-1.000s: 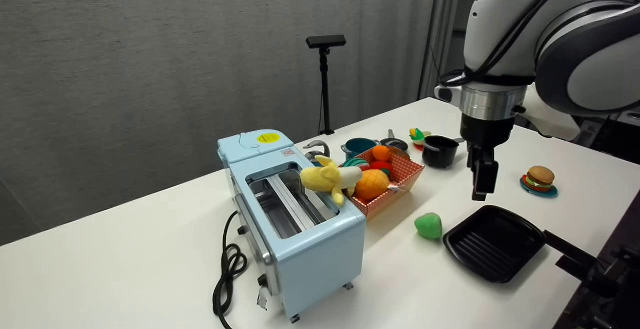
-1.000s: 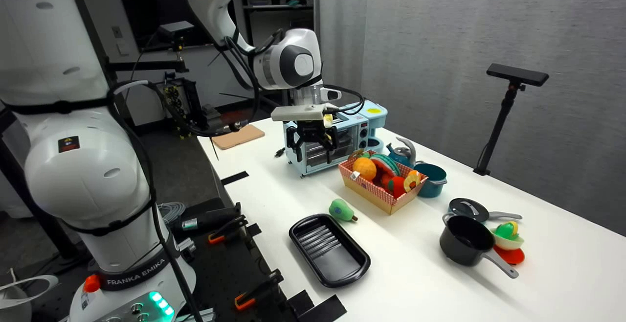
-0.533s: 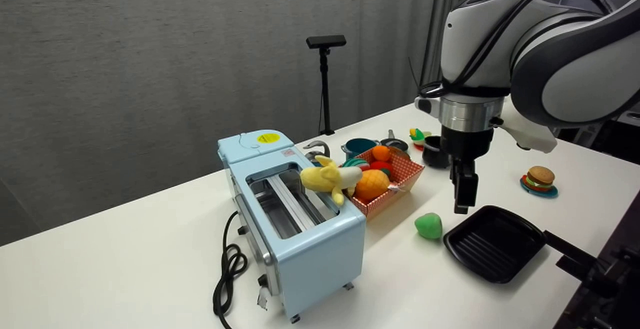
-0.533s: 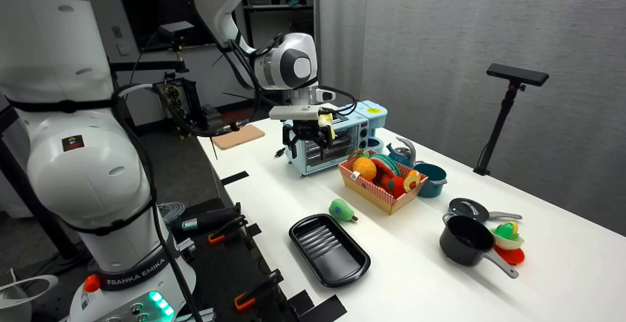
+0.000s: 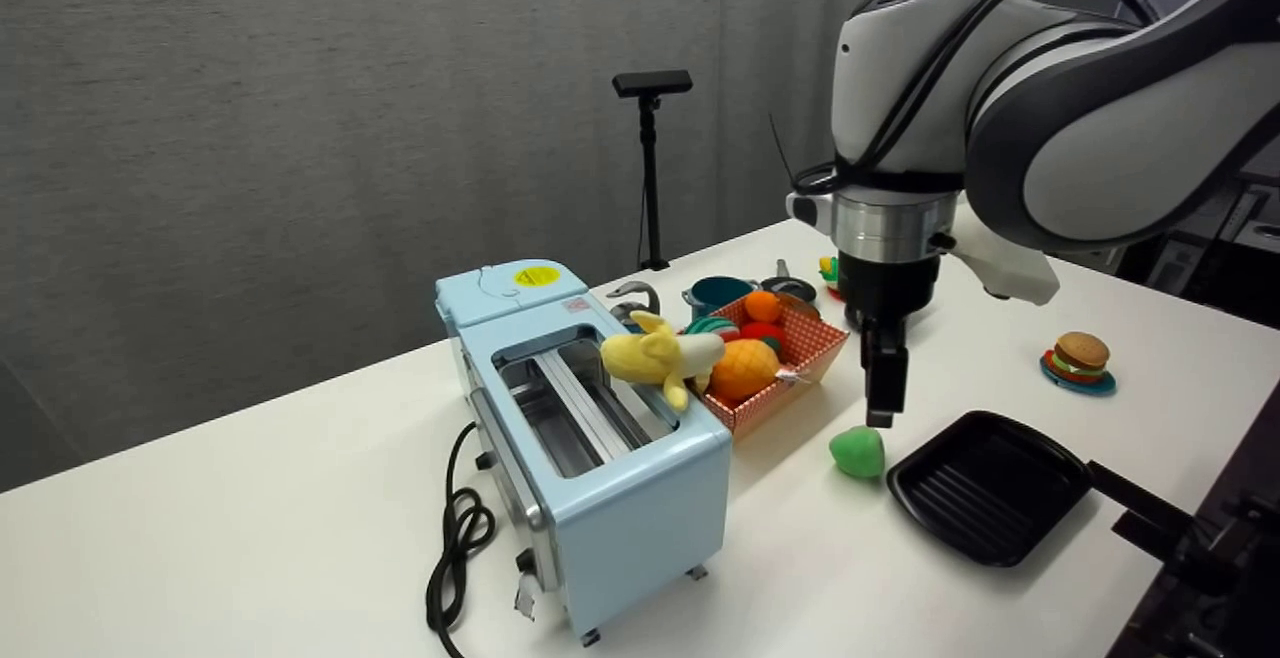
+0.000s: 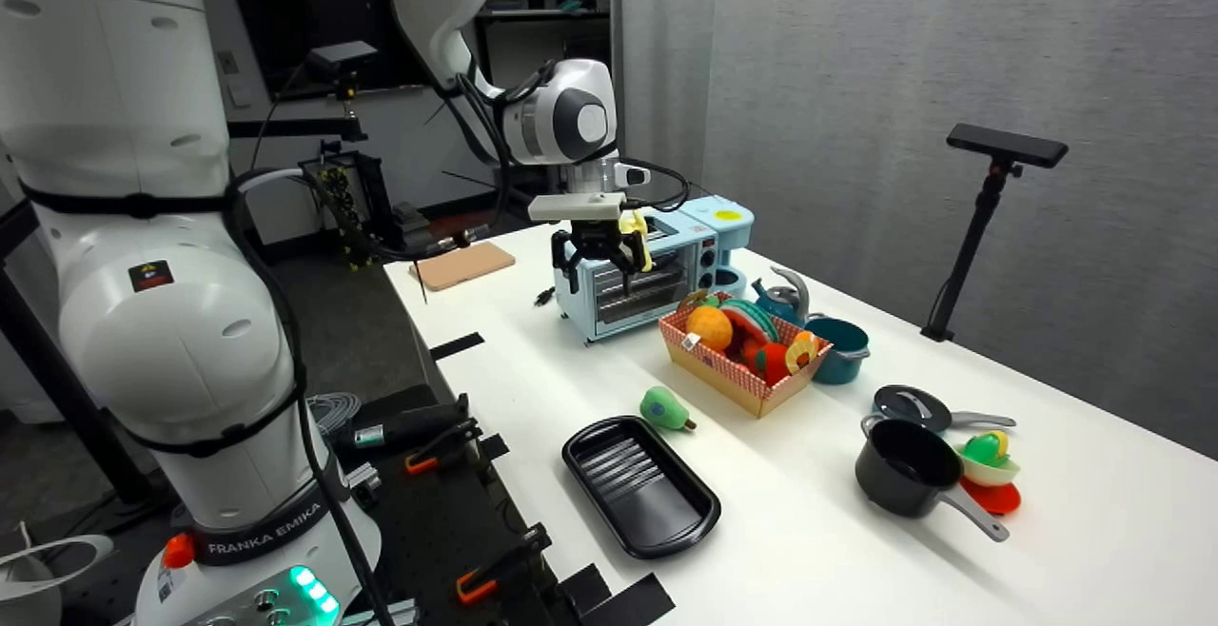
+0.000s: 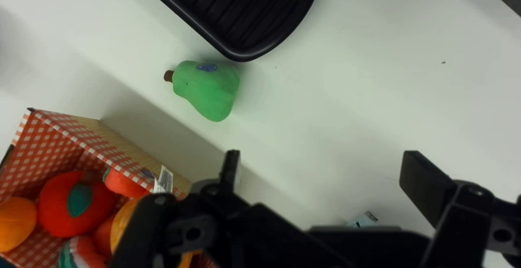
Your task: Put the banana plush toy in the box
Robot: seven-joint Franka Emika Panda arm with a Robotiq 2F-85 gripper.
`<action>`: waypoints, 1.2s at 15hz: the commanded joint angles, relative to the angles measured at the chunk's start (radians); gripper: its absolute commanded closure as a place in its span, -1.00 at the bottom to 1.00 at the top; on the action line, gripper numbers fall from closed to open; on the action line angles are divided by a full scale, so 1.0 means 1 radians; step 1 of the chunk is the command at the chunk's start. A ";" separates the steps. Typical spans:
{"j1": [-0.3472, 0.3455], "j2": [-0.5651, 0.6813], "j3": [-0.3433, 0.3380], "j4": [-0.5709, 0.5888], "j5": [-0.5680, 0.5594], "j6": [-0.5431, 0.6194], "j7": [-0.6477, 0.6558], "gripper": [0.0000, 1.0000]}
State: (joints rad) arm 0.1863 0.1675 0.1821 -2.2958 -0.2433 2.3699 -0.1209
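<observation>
One hand [image 7: 321, 160] hangs above the table [image 7: 366, 109], spread wide, white surface showing through its gap. The banana plush toy [image 5: 640, 358] lies up on the light-blue toaster [image 5: 640, 518], across the rim of the top opening, its pale end jutting past the edge on the side of the box [image 6: 716, 375]. In an exterior view the hand covers part of it.

The box stands just beside the toaster's door side; whether the two touch cannot be made out. Toy fruit [image 6: 710, 327] is heaped to its rim and a little over. Next to its far wall sits a teal pot [image 6: 837, 350], so close that a gap is hard to judge.

A white lane of table runs between the box and the black pan [image 5: 985, 488], and the green toy pear [image 7: 207, 88] sits in it, just beside the pan's corner. The pan lies near an edge of the table. In the wrist view a broad white stretch opens to the right of pear and pan, reaching the table's edge in the top corner. In an exterior view a tan board [image 6: 463, 266] lies along the edge near the toaster, and a dark saucepan [image 6: 890, 491] stands apart from the box, its handle pointing away.
</observation>
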 commanded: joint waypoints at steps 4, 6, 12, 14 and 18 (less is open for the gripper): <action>0.027 0.054 -0.004 0.146 -0.035 -0.077 0.056 -1.00; 0.036 0.080 -0.006 0.181 -0.056 -0.078 0.081 -1.00; 0.077 0.172 -0.018 0.265 -0.111 -0.091 0.146 -1.00; 0.083 0.192 -0.020 0.296 -0.106 -0.104 0.142 -1.00; 0.087 0.212 -0.020 0.356 -0.093 -0.138 0.132 -1.00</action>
State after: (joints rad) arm 0.2551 0.3589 0.1738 -2.0055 -0.3273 2.2799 0.0029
